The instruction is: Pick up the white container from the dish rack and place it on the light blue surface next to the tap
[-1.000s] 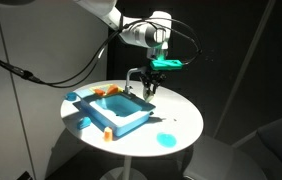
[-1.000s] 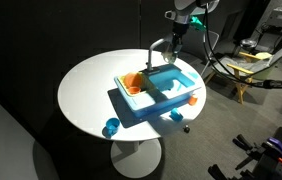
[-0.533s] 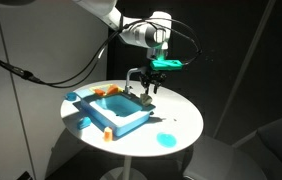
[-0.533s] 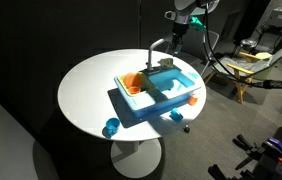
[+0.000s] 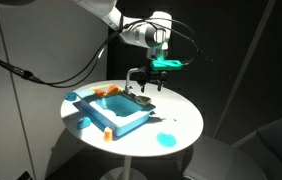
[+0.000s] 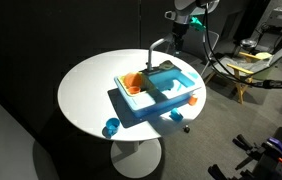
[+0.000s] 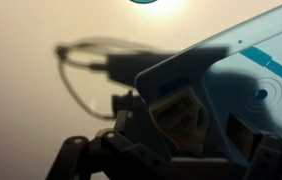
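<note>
Round white table (image 6: 89, 92); white container (image 7: 184, 120) on light blue surface (image 7: 281, 80) beside tap (image 6: 152, 50), below spread, open fingers (image 7: 69, 162)

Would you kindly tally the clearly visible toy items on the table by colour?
Blue: 4, the light blue surface, the round disc and two cups
Orange: 3, the two dishes in the rack and the small cup
Yellow: 1, the dish rack
Grey-white: 2, the tap and the container
Total: 10
Tiny unclear bits left out.

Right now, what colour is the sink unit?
The sink unit is light blue, clearest in an exterior view.
</note>
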